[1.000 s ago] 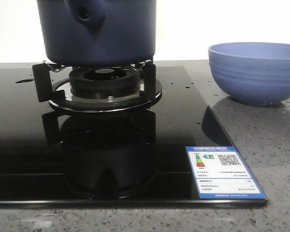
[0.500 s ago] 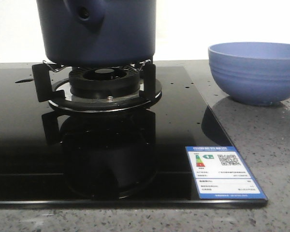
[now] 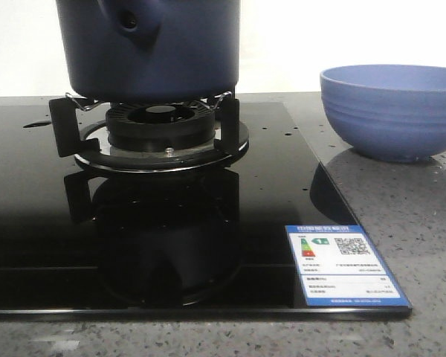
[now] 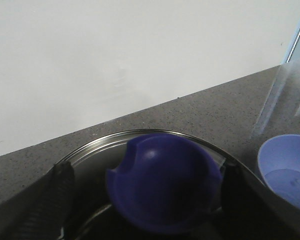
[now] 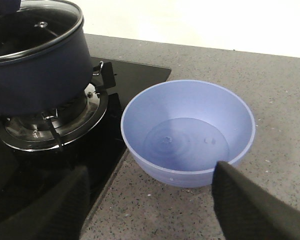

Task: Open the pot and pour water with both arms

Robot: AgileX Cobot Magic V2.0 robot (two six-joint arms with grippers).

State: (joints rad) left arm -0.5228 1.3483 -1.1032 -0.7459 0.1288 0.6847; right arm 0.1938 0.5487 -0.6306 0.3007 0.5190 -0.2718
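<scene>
Left wrist view, left claw (image 4: 145,200) spread around lid knob (image 4: 162,182) atop pot (image 3: 152,48)

I see the large dark navy-blue round pot (image 3: 152,48) sitting on the black gas burner stand (image 3: 160,130), filling the back left of the black glass cooktop (image 3: 44,223). Its glass lid (image 5: 32,27) closes the top. My left gripper (image 4: 145,200) has its fingers either side of the lid's blue knob (image 4: 162,182). A periwinkle-blue ribbed bowl (image 3: 392,110) stands on the grey speckled countertop (image 3: 401,216) off the cooktop's right edge. Between pot and bowl lies open room. The cooktop's front half is flat, bearing only a blue-bordered label (image 3: 346,264) at its front right corner.
</scene>
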